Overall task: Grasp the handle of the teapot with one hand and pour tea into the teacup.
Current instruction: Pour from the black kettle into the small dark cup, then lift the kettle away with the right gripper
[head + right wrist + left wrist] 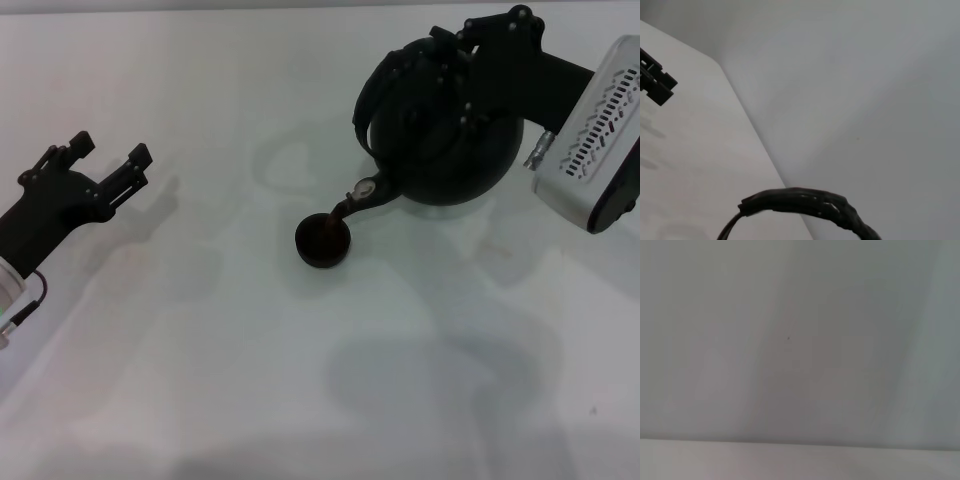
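Nearest to me, the white desk [200,380] is lying bare across the front of the head view. At its left edge I am seeing the left claw [108,160] hanging low over the desk, its arm reaching in from the left side and pointing toward the far right, with the two fingers [134,165] standing apart and gripping nothing. It is sitting well apart from the crockery.

Farther in, near the middle, the teacup [323,240] is standing upright on the desk. The teapot [455,150] is tilting over it from the right, its pale-tipped spout [360,195] dipping down just above the cup's far rim.

Beyond that, the right arm is coming in from the right edge, its white wrist housing [600,130] angling downward. The right claw [440,70] is clamping on the handle [810,204] at the top of the pot, holding the pot off the desk and tipped toward the cup.
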